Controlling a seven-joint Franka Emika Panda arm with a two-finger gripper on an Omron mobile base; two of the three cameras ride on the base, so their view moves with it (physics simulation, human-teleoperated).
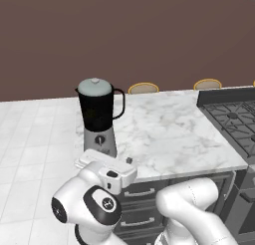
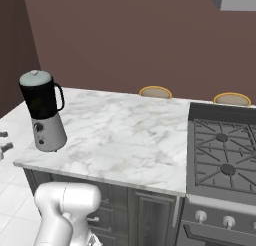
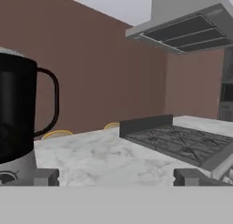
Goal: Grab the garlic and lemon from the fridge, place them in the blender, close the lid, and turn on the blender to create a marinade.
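Lid (image 1: 94, 86) already on blender (image 1: 98, 117) at 10 o'clock on the counter (image 1: 164, 134), gripper (image 3: 116, 176) spread wide and empty beside the base, dial likely left to turn.

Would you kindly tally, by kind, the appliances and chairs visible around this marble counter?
Blender, with lid on: 1
Gas stove: 1
Range hood: 1
Chair backs behind the counter: 3
Total: 6
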